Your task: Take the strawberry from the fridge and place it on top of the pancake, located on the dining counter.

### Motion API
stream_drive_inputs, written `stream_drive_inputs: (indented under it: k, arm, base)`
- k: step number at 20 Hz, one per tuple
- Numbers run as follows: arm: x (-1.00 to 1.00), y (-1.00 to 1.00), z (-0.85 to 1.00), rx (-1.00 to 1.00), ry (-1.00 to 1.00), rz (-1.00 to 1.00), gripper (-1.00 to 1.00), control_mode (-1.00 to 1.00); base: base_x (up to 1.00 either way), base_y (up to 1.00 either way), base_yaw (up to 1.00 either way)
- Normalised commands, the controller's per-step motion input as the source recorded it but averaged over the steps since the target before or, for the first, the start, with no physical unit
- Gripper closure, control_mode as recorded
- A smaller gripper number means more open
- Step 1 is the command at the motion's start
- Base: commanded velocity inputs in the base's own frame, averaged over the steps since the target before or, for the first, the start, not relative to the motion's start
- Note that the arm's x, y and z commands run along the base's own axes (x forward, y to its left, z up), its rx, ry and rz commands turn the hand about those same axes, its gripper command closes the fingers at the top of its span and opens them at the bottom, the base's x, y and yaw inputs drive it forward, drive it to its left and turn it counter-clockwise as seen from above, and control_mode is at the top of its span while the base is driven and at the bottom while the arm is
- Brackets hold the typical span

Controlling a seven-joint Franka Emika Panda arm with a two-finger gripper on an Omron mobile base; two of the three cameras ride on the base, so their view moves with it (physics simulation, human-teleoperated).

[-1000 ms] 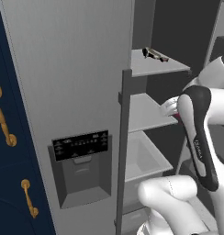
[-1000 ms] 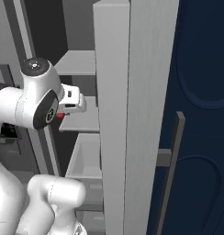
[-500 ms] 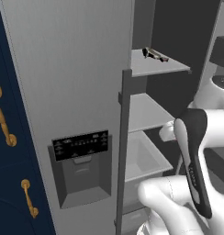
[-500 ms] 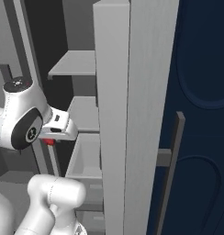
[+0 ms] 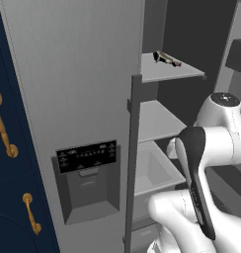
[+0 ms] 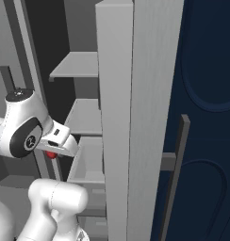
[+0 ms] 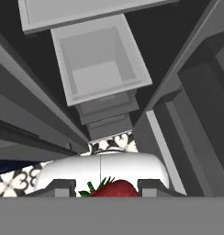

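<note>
Just outside the open fridge, the gripper had its jaws clamped on the strawberry, apparently clear of the shelves, so pickup was judged done while carrying to the pancake and placing it remained outstanding.

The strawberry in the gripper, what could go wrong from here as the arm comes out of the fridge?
The strawberry is tiny and pinched between the fingertips of the gripper, so a jolt could let it slip into the open drawer or onto the floor.

The arm works close to the open fridge door and its shelves; a wide swing might clip a shelf edge or the door.

Squeezing harder could bruise the fruit.
</note>
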Motion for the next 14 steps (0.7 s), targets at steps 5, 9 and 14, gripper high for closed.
stream_drive_inputs:
  k: [5,9,14]
  arm:
    - [0.0,-0.01,-0.11,0.0,-0.01,0.02,1.0,-1.0]
    - [0.0,0.0,-0.02,0.0,0.0,0.03,1.0,-1.0]
    - [0.0,0.0,0.0,0.0,0.0,0.0,1.0,-1.0]
  base:
    - [0.0,0.0,0.0]
    - [0.0,0.0,0.0]
    - [0.0,0.0,0.0]
